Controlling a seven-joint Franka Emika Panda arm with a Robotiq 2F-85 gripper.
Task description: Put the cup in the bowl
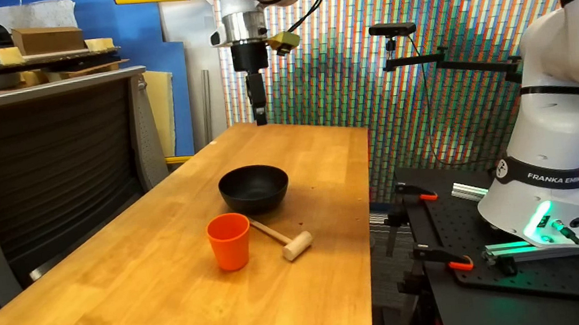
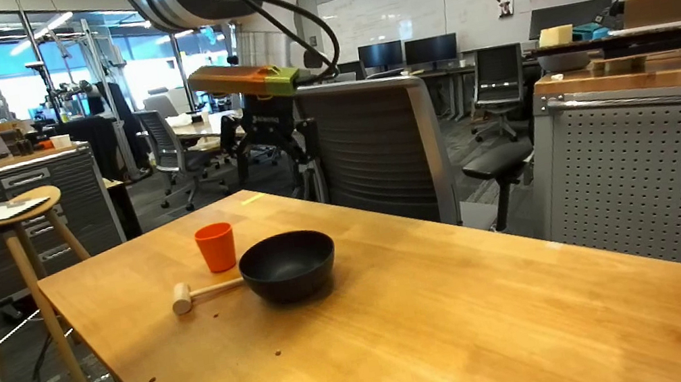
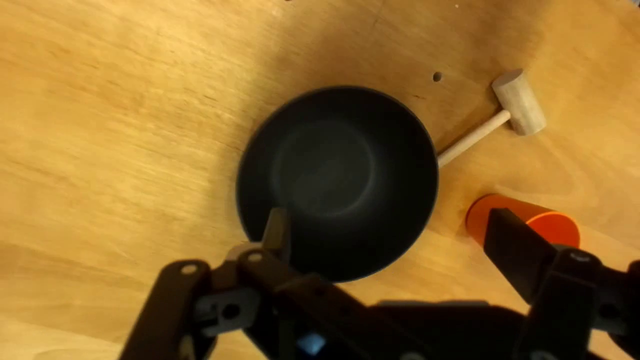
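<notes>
The orange-red cup (image 1: 230,242) stands upright and empty on the wooden table; it also shows in an exterior view (image 2: 216,247). In the wrist view the cup (image 3: 555,227) is at the right, partly hidden behind a finger. The black bowl (image 1: 254,187) sits beside it, empty; it also shows in an exterior view (image 2: 289,267) and in the wrist view (image 3: 330,165). My gripper (image 3: 389,216) is open with nothing between its fingers. It hangs high above the table in both exterior views (image 1: 260,116) (image 2: 270,178). In the wrist view one finger overlaps the bowl, the other the cup.
A pale wooden mallet (image 1: 297,245) lies beside the cup and bowl, its handle end at the bowl; it shows too in the wrist view (image 3: 520,102). A grey-framed chair (image 2: 375,151) stands against the table edge (image 1: 182,168). A camera arm (image 1: 451,62) stands near the robot base.
</notes>
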